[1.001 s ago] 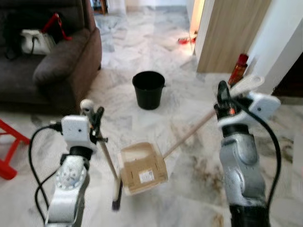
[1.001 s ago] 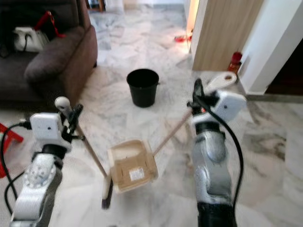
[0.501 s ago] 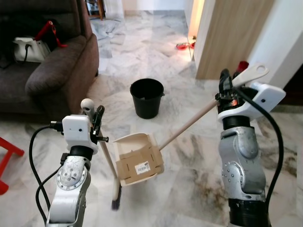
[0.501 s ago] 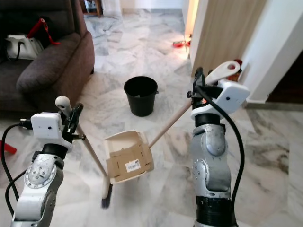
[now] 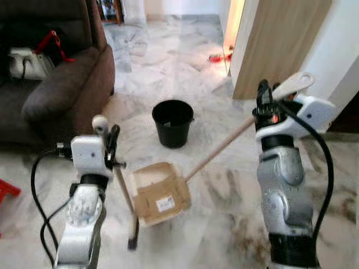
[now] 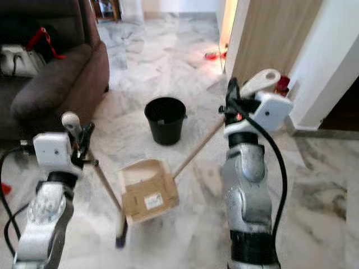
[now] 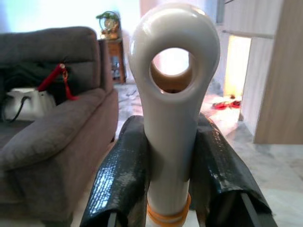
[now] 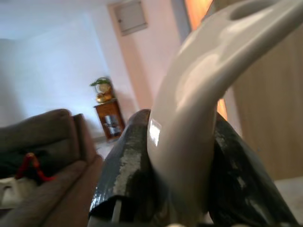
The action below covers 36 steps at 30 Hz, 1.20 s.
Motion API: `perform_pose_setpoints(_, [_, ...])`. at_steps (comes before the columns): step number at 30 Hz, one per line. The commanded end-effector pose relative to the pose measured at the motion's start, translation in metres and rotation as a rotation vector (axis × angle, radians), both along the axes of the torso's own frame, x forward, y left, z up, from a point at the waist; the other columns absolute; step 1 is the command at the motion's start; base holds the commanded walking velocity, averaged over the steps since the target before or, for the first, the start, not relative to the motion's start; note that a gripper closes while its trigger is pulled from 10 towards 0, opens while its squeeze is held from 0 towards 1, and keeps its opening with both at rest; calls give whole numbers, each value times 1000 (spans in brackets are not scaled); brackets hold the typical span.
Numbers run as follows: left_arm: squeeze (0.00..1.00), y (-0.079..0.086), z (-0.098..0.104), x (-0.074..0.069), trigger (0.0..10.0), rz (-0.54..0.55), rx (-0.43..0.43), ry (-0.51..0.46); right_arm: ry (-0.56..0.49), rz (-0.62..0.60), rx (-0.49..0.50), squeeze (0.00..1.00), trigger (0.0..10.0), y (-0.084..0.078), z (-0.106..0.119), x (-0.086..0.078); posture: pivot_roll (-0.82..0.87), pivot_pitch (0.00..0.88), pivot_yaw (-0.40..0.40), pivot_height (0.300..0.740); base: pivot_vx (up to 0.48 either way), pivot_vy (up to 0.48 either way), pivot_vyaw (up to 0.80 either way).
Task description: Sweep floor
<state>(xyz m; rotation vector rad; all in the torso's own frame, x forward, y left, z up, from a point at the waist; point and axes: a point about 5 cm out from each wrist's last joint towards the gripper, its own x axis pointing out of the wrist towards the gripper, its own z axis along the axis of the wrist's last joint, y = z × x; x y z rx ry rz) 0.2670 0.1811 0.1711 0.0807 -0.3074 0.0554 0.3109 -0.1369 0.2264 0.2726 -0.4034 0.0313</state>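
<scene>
Holding both tools off to the middle of the frame, the robot looks close to the emptying stage of the sweep rather than its start. The left gripper [image 5: 110,140] has its fingers [image 7: 120,175] clenched on the white handle of the broom [image 5: 124,193], whose dark bristle head rests on the marble floor [image 5: 224,196] at lower centre. The right gripper [image 5: 263,103] grips the curved white grip of the long-handled dustpan [image 5: 160,193], fingers [image 8: 128,175] tight around it; the wooden shaft slants down to the beige pan, which sits just beside the broom head. Whether the pan holds any debris cannot be told. A black bucket [image 5: 173,122] stands above the pan in the frame, near it, apparently the place to tip into. The floor nearby shows brownish marks, though these may be veining in the marble. Left to do, as I judge it: carry the pan to the bucket and empty it.
</scene>
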Motion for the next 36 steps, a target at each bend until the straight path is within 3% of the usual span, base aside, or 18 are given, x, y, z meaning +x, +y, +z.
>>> perform_pose_setpoints(1, [0, -2, 14, -2, 10000, 3, 28, -71, -73, 9, 45, 0, 10000, -1, 16, -5, -5, 99, 34, 740, 375, 0, 0])
perform_pose_setpoints(36, [0, -5, 15, -1, 10000, 3, 20, -73, -73, 66, 51, 0, 10000, 6, 18, -5, -4, 104, 37, 740, 377, 0, 0])
